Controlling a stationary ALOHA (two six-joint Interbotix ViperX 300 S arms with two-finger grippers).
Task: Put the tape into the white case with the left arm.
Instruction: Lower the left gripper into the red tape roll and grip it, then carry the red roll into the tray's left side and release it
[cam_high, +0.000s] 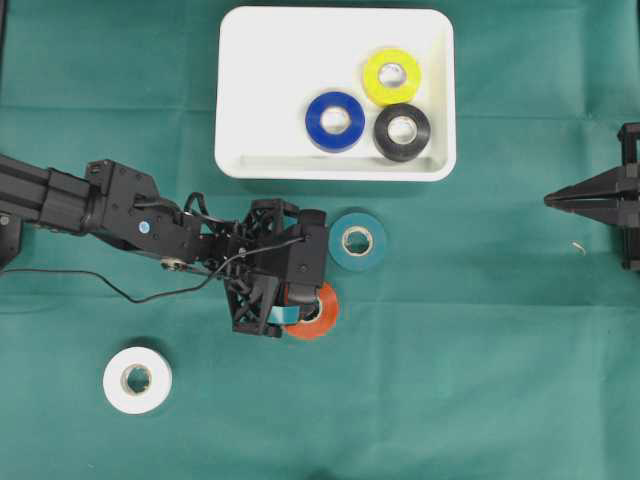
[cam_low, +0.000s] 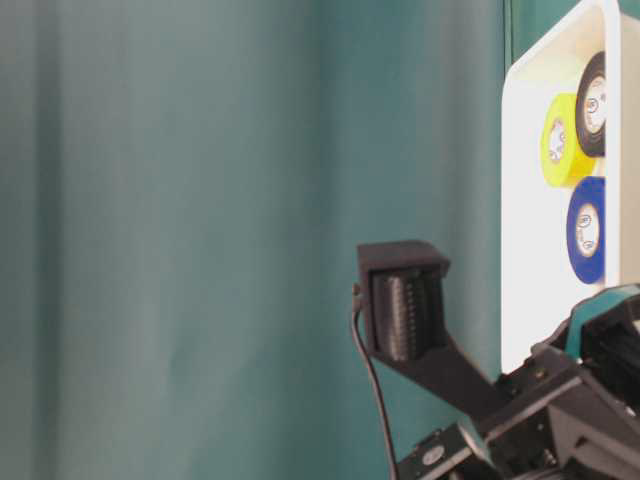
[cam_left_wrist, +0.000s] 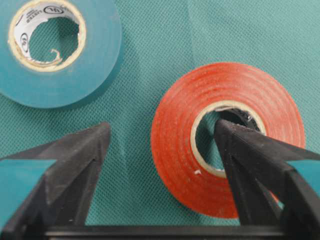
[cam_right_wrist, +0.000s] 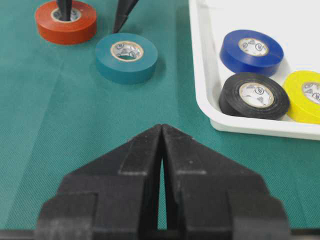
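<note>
A red tape roll (cam_left_wrist: 175, 150) lies flat on the green cloth, below and left of a teal roll (cam_left_wrist: 95, 65). My left gripper (cam_left_wrist: 162, 125) stands over the red roll. Its right finger (cam_left_wrist: 240, 150) dips into the roll's core. Its left finger (cam_left_wrist: 80, 155) is outside the roll, with a strip of cloth between them. The jaws are open around one side of the roll's wall. In the overhead view the gripper (cam_high: 300, 300) covers part of the red roll (cam_high: 322, 312). The white case (cam_high: 250, 90) sits at the back. My right gripper (cam_right_wrist: 162, 127) is shut and holds nothing.
The case holds a blue roll (cam_high: 335, 121), a black roll (cam_high: 402, 131) and a yellow roll (cam_high: 391, 76). The teal roll (cam_high: 357, 241) lies just below the case's front rim. A white roll (cam_high: 137, 380) rests at the front left. The right gripper (cam_high: 550, 200) waits at the right edge.
</note>
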